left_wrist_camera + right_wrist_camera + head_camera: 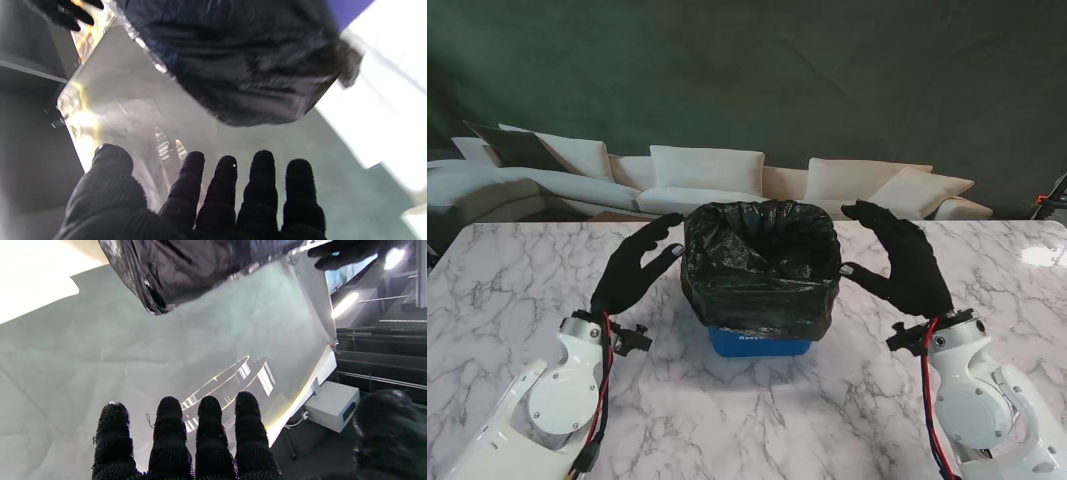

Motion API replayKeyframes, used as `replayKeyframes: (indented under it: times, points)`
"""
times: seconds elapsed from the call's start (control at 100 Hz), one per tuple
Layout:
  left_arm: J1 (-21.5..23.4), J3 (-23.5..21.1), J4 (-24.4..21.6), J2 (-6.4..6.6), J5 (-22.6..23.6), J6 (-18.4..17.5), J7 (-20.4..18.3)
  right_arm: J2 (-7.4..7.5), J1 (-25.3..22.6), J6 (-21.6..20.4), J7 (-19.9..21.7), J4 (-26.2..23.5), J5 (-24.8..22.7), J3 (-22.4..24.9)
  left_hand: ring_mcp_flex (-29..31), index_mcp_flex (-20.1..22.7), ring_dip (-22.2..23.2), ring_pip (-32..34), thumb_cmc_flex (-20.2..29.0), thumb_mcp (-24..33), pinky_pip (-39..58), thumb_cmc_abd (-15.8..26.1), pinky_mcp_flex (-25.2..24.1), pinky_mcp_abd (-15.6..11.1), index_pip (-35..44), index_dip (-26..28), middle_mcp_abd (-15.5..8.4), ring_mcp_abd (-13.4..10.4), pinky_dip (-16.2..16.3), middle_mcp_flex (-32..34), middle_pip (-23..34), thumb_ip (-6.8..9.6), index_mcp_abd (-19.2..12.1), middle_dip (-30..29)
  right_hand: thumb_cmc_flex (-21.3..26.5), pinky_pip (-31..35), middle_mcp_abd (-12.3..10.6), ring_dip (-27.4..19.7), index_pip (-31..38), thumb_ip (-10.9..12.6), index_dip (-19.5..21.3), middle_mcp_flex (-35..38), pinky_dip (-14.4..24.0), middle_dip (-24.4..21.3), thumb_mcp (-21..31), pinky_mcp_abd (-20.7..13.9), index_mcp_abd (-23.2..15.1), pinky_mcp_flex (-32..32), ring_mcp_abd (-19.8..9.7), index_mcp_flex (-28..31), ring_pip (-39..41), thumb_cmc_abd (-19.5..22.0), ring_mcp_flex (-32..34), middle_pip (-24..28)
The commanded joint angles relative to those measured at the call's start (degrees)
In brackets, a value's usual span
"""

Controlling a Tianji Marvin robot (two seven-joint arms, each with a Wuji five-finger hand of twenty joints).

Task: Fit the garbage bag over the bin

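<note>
While the thin, slippery black plastic garbage bag (760, 265) drapes the blue bin (760, 342), both hands, left hand (635, 262) and right hand (903, 256), are held spread and empty; its folded rim is best gripped.

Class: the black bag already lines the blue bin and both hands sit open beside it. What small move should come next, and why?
Probably draw both hands back: the garbage bag already folds over the rim, leaving only the bin's base bare, and the left hand and right hand hold nothing.

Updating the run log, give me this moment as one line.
black plastic garbage bag: folded over rim of blue bin | left hand: open, beside bag | right hand: open, beside bag | white marble table
</note>
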Motion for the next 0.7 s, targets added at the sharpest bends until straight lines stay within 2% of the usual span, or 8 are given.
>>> replayKeyframes:
  times: [0.0,0.2,0.44,0.69]
  points:
    - [0.6,0.5,2.7,-0.56,-1.8,0.6,-1.1,-0.82,-0.8,0.4,0.0,1.9,0.8,-0.9,-0.2,-0.1,-0.9,-1.1,1.4,-1.3,-0.4,2.4,-0.5,-2.6,-0.7,-0.7,-2.3,-1.4,-1.2,-3.1,-1.7,1.42,-1.4,-1.0,1.1,-1.7,-1.9,-0.4,0.5,1.2,-1.6,0.6,1.1,0.2,-1.0,-1.9,-2.5,-0.7,-2.2,0.9,-1.0,1.3,-0.3,-0.6]
    - [0.3,0.0,4.5,-0.74,-4.3,1.5,-1.7,-1.04,-0.4,1.4,-1.2,5.4,1.2,-3.0,-0.3,0.0,-1.3,-1.2,1.6,-1.2,-0.8,2.5,-0.7,-2.9,-0.4,-0.8,-3.4,-2.1,-1.6,-2.9,-0.4,1.42,-1.3,-1.1,1.3,-2.0,-3.4,-0.9,1.4,1.2,-1.9,0.1,1.4,0.2,-1.3,-2.8,-3.5,-0.7,-3.9,0.9,-1.6,1.3,-1.2,-0.8]
    - [0.8,-0.8,4.7,-0.37,-1.4,2.1,-1.8,-1.00,0.7,0.7,-1.1,7.8,1.6,-3.8,-0.4,-0.3,-1.2,-0.9,1.9,-1.2,-0.6,2.8,-0.7,-2.7,-0.3,-1.0,-2.6,-1.7,-1.5,-2.8,0.6,1.44,-0.8,-0.9,1.6,-2.3,-3.9,-1.2,2.2,1.2,-2.3,0.1,2.0,0.3,-1.5,-2.8,-3.7,-0.2,-4.5,0.7,-1.4,1.2,-0.9,-0.7]
    - [1.3,-1.3,4.3,-0.38,-0.2,2.3,-1.0,-1.14,0.4,0.7,-1.0,7.9,2.8,-3.3,-0.6,-1.6,-1.1,-0.6,2.0,-1.2,-0.2,3.1,-0.7,-2.8,-0.7,-1.3,-2.1,-1.5,-1.3,-2.9,1.1,1.46,-0.4,-0.7,1.9,-2.6,-4.0,-1.3,2.8,1.3,-2.7,0.3,2.4,0.4,-1.5,-2.8,-3.7,-0.2,-4.6,0.7,-1.2,1.2,-0.9,-0.6]
